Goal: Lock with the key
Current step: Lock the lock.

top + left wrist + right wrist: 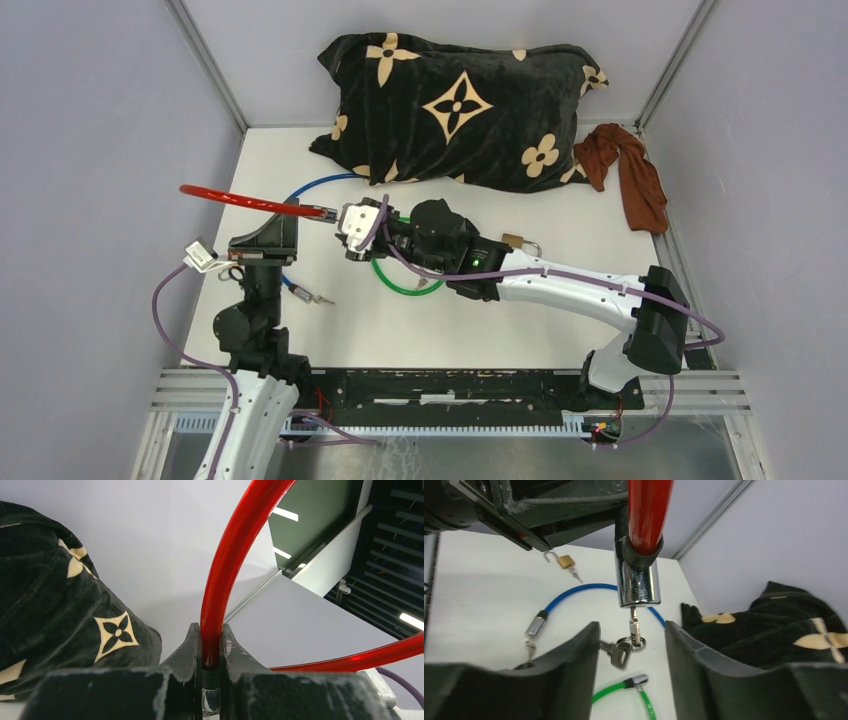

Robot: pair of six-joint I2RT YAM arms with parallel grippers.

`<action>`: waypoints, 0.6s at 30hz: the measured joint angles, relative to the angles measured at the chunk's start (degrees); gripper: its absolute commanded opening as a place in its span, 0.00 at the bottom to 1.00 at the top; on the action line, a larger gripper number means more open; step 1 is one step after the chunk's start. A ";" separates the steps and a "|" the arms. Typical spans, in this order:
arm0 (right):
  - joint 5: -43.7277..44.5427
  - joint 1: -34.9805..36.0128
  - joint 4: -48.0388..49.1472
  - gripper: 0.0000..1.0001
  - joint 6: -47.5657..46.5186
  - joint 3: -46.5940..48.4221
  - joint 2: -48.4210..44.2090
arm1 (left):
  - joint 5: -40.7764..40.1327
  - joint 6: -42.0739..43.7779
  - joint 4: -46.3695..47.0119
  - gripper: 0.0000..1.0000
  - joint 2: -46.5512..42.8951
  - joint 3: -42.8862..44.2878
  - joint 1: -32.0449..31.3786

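Key (635, 626) is in! It sits seated in the chrome barrel (637, 582) at the end of the red cable lock (646, 510), bow pointing right, with a ring and 1 spare key (618, 655) dangling just below the barrel.

Here's the danger: that barrel hangs in the air off a springy cable. A twist on the key could swing the whole barrel round instead of turning the lock. The pads could also close low on the ring or the spare, and then the turn slips to nothing. Any tug to the right could draw the key out of the barrel.

The right gripper (631, 630) comes in from the right of the barrel with its jaws standing apart. The key bow hangs between the 2 fingers, with daylight on either side, so nothing is gripped. Above the barrel, the left gripper (211, 652) is clamped tight on the red cable.

On the table (560, 320) beneath the barrel lie a blue cable lock (574, 591) and a green cable (624, 692). A brass padlock (515, 242) sits well to the barrel's right, and a dark pillow (460, 110) lies beyond it.
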 measured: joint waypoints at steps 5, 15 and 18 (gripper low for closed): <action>-3.23 -0.83 -4.79 0.98 -0.46 0.13 -0.20 | 0.31 0.00 -0.02 0.02 -0.02 0.00 -0.04; -11.41 -1.75 -8.31 0.95 2.86 5.62 -0.98 | 0.33 0.00 -0.26 0.02 -0.15 -0.13 -0.04; -12.39 -1.68 -3.41 0.85 4.02 5.60 -1.60 | 0.33 0.00 -0.52 0.02 -0.22 -0.13 -0.04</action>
